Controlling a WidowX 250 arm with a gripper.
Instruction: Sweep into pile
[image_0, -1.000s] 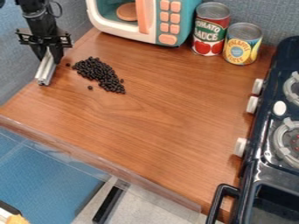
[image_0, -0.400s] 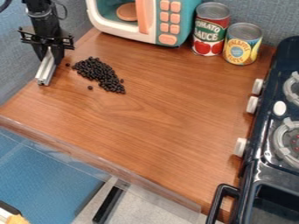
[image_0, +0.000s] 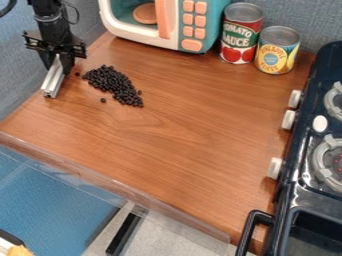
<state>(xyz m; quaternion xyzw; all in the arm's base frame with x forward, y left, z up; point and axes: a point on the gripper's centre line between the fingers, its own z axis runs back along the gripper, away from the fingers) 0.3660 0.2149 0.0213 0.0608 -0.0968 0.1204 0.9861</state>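
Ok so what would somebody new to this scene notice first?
Probably the dark heap of beans on the brown counter, left of centre. Just left of it, the black gripper holds a pale metal bar. The teal toy microwave stands out behind.

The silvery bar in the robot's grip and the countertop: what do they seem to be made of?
The bar looks like bare metal, perhaps aluminium: it is silvery grey, straight-edged and ridged along its length, with a soft sheen. The countertop looks like satin-finished wood, with reddish-brown grain, though a wood-print laminate could look the same.
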